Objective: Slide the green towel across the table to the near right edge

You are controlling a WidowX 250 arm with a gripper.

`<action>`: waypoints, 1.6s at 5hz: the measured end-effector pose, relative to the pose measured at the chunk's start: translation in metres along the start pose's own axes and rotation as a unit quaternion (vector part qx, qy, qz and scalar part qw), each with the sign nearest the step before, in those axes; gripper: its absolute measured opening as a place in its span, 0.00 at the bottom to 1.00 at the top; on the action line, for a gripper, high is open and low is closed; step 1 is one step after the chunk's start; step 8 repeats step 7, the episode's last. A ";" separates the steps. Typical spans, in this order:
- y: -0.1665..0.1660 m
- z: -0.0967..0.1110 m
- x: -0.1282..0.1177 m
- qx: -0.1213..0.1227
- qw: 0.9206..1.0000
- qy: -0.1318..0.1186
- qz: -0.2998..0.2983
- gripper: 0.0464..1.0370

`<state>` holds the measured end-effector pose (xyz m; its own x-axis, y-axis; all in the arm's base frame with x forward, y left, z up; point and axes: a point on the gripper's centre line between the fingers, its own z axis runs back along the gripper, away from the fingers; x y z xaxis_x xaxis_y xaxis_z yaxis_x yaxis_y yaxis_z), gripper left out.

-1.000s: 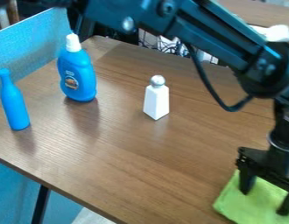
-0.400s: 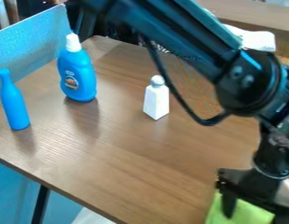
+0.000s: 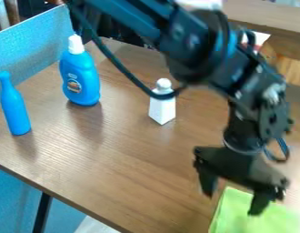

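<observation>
With gripper (image 3: 231, 205) spread and empty, is hanging by the green cloth (image 3: 232, 224) lying right of centre on the table (image 3: 137, 168), apparently having slid the cloth toward the near edge and let go of it.

Bright light, tabletop (image 3: 116, 145) sheen, soft blur

Honestly, your arm (image 3: 204, 59) is pretty much all black, with chunky rounded joints and a bluish sheen on the upper link (image 3: 125, 17). You've got a dark cable (image 3: 118, 65) looping off it, plus a black gripper (image 3: 231, 203) with two blunt fingers (image 3: 207, 182).
</observation>
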<state>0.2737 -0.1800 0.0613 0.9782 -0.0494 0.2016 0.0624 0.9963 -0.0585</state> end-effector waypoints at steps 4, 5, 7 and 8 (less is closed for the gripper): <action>0.164 0.068 0.002 0.046 0.989 0.128 -0.052 0.96; 0.207 0.082 -0.003 0.039 0.990 0.127 -0.045 0.96; 0.244 0.099 -0.009 0.017 0.994 0.102 -0.024 0.96; 0.244 0.099 -0.009 0.017 0.994 0.102 -0.024 0.96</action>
